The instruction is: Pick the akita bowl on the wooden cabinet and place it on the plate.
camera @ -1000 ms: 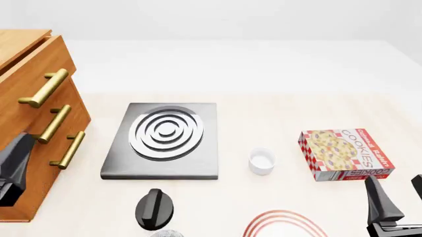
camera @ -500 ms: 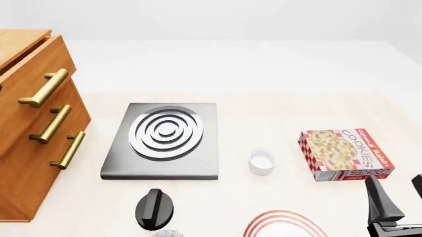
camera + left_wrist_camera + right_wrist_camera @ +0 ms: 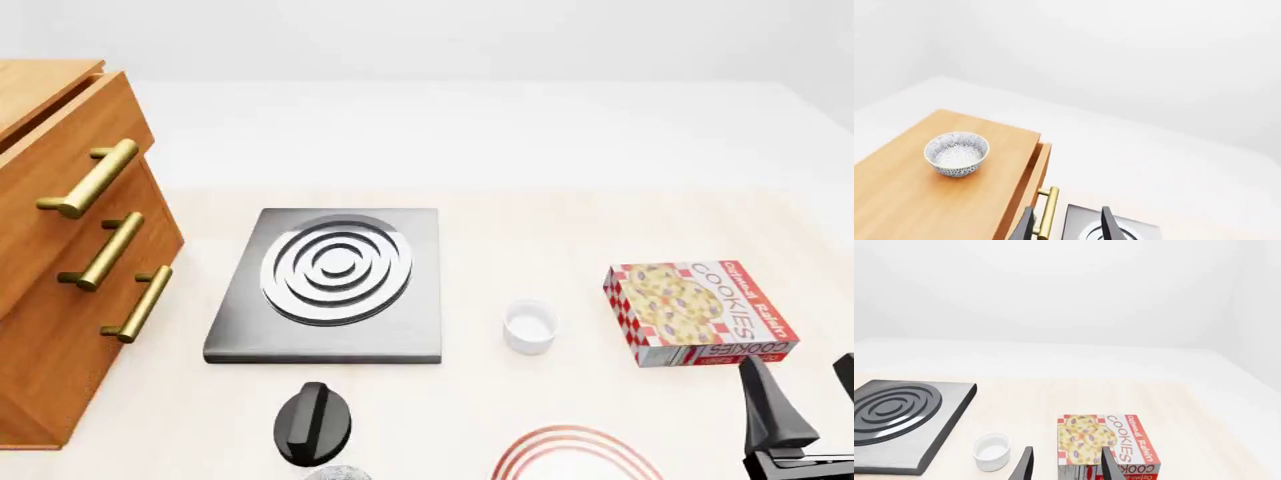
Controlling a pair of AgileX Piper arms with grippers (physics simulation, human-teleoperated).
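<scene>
The akita bowl (image 3: pixel 957 154), speckled grey and white, stands upright on top of the wooden cabinet (image 3: pixel 914 200), well back from its front edge. My left gripper (image 3: pixel 1067 227) is open and empty. It hovers near the cabinet's front upper edge, well apart from the bowl, and is out of the front view. In the front view the cabinet (image 3: pixel 54 270) fills the left side; the bowl is hidden there. The plate (image 3: pixel 574 452), white with red rings, is cut off by the near edge. My right gripper (image 3: pixel 807 395) is open beside the plate, empty in its wrist view (image 3: pixel 1066 465).
A grey stove (image 3: pixel 334 280) with silver rings lies mid-table, with a black knob (image 3: pixel 314 423) in front of it. A small white cup (image 3: pixel 530 327) and a cookie box (image 3: pixel 698 312) sit to the right. Brass handles (image 3: pixel 94 180) stick out of the cabinet front.
One second ago my left arm showed at the lower left of the front view, in front of the cabinet. It has since left that view. The right arm has not moved.
</scene>
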